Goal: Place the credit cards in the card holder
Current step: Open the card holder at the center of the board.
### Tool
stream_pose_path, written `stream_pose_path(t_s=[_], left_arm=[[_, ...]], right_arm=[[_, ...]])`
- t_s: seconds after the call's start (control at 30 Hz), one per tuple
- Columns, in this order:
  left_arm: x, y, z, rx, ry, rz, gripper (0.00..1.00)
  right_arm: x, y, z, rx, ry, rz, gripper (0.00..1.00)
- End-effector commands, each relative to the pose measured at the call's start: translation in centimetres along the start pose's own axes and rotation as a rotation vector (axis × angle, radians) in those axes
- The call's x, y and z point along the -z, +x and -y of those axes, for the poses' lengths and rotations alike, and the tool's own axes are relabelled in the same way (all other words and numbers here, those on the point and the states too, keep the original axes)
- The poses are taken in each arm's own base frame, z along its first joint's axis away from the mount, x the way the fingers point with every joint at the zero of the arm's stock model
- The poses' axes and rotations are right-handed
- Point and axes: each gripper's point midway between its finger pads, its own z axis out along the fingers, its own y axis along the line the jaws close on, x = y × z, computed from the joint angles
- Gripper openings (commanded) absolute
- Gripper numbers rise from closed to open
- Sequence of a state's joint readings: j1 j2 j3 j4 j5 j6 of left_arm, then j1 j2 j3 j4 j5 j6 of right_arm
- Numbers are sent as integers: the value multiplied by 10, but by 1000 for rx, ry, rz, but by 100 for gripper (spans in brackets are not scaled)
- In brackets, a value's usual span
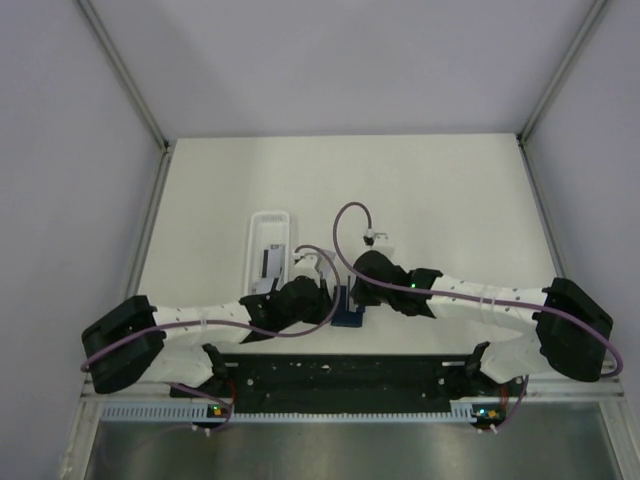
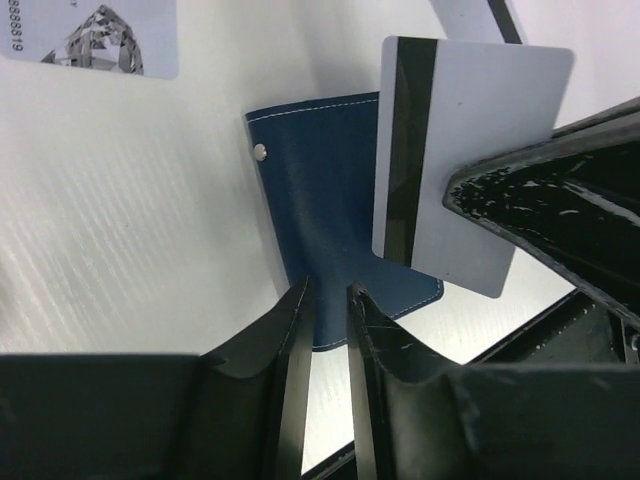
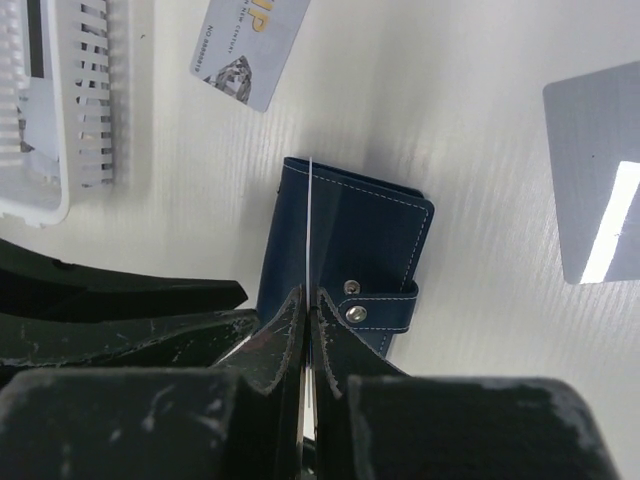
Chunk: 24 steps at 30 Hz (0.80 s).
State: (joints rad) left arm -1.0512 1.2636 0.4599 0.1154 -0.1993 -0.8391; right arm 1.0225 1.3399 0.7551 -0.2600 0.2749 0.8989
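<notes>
1. The card holder [image 3: 370, 240], a navy folding wallet with pale stitching, a strap tab and 2 metal snap studs [image 3: 357, 314], sits on the matte white table [image 1: 430, 200] between the 2 arms.
2. A long white plastic tray [image 3: 95, 90] with slotted walls lies near the wallet's left side and holds stacked cards [image 1: 271, 262], 1 of them showing a black stripe.
3. The right gripper [image 3: 308, 300] is clenched on the striped card [image 2: 470, 170], a thin pale-grey rectangle with a black magnetic band. It holds the card on edge directly over the wallet; whether the card touches the wallet cannot be told.
4. The left gripper [image 2: 328, 300] has its scuffed black fingers drawn close on the wallet's near edge, with the blue material running into the narrow gap.
5. 2 more cards lie flat on the table: a printed card [image 3: 250, 40] just beyond the wallet, and a plain grey card [image 3: 600, 180] well apart on its other side.
</notes>
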Motion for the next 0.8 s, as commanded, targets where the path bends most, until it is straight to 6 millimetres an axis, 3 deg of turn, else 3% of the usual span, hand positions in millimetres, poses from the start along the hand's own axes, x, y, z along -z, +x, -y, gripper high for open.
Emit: stream_pose_path(t_s=[0.0, 0.2, 0.5, 0.77], left_arm=[[6, -29, 34, -3, 107, 91, 21], [-9, -22, 47, -24, 162, 60, 6], [-29, -3, 41, -12, 152, 10, 4], [-34, 9, 30, 1, 126, -14, 2]], right_arm=[[4, -19, -6, 0, 7, 46, 0], [6, -19, -2, 5, 27, 44, 0], [13, -24, 4, 26, 65, 53, 0], [24, -26, 25, 49, 151, 64, 0]])
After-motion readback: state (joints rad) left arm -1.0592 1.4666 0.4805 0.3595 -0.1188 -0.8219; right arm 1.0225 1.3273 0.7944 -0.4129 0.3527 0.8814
